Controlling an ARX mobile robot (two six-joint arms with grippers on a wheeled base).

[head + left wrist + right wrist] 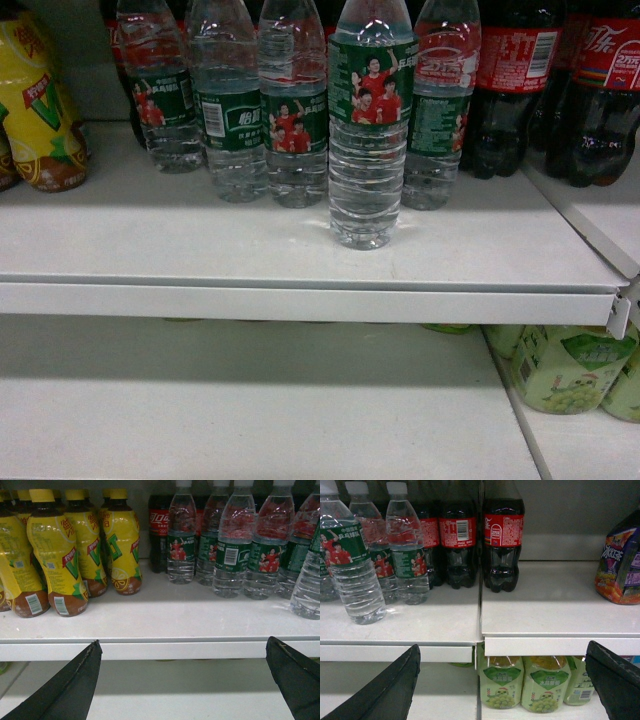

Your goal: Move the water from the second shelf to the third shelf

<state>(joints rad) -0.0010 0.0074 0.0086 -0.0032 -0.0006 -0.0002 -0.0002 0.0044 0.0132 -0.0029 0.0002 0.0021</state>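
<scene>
One water bottle [367,140] with a green label stands upright nearest the front edge of the upper white shelf [150,245]; several more stand in a row behind it. The same front bottle shows at the left of the right wrist view [351,565] and at the right edge of the left wrist view [307,585]. The lower shelf [250,410] lies beneath. My left gripper [182,647] is open in front of the shelf edge, holding nothing. My right gripper [502,652] is open too, right of the bottle, empty. Neither gripper appears in the head view.
Yellow tea bottles [75,555] crowd the upper shelf's left. Dark cola bottles [502,540] stand right of the water. A purple pack [620,565] sits on the neighbouring shelf section. Pale green grape drinks [522,687] fill the lower shelf at right.
</scene>
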